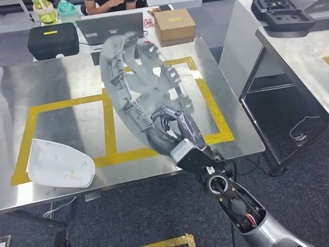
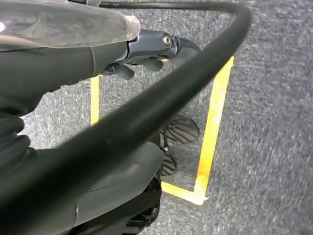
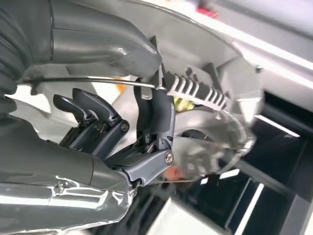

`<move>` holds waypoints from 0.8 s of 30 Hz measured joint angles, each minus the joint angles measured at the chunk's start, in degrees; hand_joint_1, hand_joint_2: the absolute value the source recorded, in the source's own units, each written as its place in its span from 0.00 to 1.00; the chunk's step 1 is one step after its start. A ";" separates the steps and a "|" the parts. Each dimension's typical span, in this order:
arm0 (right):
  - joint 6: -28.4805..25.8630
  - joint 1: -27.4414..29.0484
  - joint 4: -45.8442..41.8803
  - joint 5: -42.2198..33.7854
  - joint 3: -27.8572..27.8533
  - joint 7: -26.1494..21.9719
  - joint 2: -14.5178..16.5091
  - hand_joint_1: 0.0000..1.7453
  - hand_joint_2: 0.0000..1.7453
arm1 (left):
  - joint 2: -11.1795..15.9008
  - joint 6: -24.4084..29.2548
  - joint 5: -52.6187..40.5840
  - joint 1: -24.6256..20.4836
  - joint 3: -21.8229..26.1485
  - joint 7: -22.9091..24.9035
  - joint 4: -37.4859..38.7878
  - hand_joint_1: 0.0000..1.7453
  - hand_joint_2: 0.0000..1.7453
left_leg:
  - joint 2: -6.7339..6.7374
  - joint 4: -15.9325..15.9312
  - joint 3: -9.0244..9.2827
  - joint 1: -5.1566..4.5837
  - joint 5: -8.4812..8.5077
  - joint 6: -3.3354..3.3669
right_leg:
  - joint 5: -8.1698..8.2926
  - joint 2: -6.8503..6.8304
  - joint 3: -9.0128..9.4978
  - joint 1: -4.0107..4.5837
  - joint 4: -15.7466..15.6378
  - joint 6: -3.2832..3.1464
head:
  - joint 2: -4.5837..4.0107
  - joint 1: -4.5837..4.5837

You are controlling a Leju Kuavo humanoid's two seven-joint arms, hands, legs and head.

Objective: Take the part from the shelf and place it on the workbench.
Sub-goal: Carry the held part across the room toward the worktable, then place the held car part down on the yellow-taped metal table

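My right hand [image 1: 176, 131] grips the part [image 1: 131, 77], a large curved grey plastic piece with ribs and clips. It holds it tilted above the steel workbench [image 1: 58, 82], over the right square of the yellow tape outline [image 1: 211, 103]. The right wrist view shows the dark fingers [image 3: 155, 117] hooked over the part's ribbed edge [image 3: 195, 88] with the thumb above. My left hand [image 2: 147, 49] hangs over grey carpet with nothing in it, its fingers loosely apart.
A white curved piece [image 1: 58, 164] lies on the bench's front left. At the back are a black case [image 1: 53, 40], a laptop [image 1: 110, 25], a cardboard box [image 1: 175, 24] and a seated person [image 1: 108, 5]. A second table [image 1: 298, 51] stands to the right.
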 joint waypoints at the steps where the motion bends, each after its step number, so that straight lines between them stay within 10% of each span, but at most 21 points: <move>1: -0.71 -1.03 0.98 2.24 0.48 0.90 0.43 1.00 1.00 | 0.00 0.00 -0.15 -0.16 -0.09 0.01 0.00 0.00 1.00 | -0.03 0.11 -0.18 -0.10 0.02 0.07 | -0.05 0.04 0.10 0.03 -0.32 -0.05 | 0.00 -0.10; 14: -3.70 -12.92 27.08 28.96 9.34 15.24 10.63 1.00 1.00 | -0.30 0.15 -1.43 -0.96 -0.80 -0.80 0.00 0.00 1.00 | 0.00 -1.14 0.29 0.03 0.51 -0.48 | -0.20 0.09 0.00 0.26 -0.48 -0.90 | 0.00 -2.42; 21: -0.63 -14.45 39.38 30.92 17.59 21.07 14.38 1.00 1.00 | -0.46 0.28 -1.98 -0.95 -1.42 -1.76 0.00 0.00 1.00 | -0.01 -1.13 0.29 0.15 0.37 -1.14 | -0.28 0.05 0.10 0.33 -0.57 -1.03 | 0.00 -2.46; 24: 0.41 -14.52 42.88 30.44 19.89 21.56 14.98 0.25 0.25 | -0.49 0.28 -2.27 -0.96 -1.64 -1.90 0.00 0.00 1.00 | -0.02 -1.12 0.30 0.14 0.34 -1.17 | -0.28 0.04 0.19 0.32 -0.70 -1.03 | 0.00 -2.39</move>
